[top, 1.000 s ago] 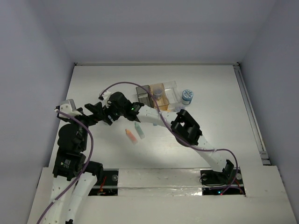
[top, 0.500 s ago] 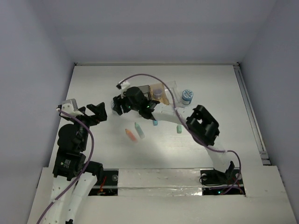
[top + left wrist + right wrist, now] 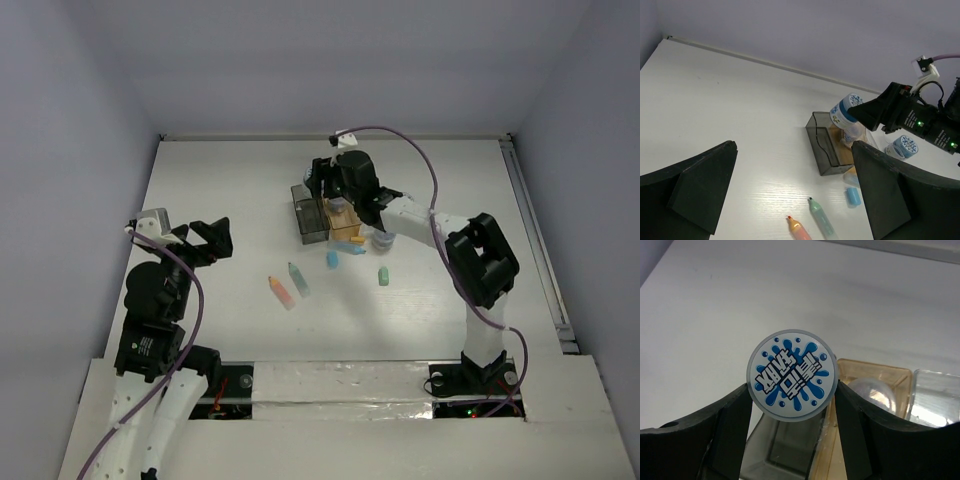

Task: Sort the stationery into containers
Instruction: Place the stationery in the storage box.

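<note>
My right gripper is shut on a round disc with a blue-and-white patterned top and holds it above the dark grey box, beside the tan-orange box. The clear box is to the right. The held disc also shows in the left wrist view. A second disc sits right of the boxes. An orange marker, a green marker, a light blue stub and a teal stub lie on the table. My left gripper is open and empty, left of them.
A pale rounded item lies in the tan-orange box. A small orange piece lies just in front of the boxes. My right arm stretches over the table right of the boxes. A rail runs along the right edge.
My right gripper has swung from near the left gripper rightward and away to above the boxes. The left arm has hardly moved.
</note>
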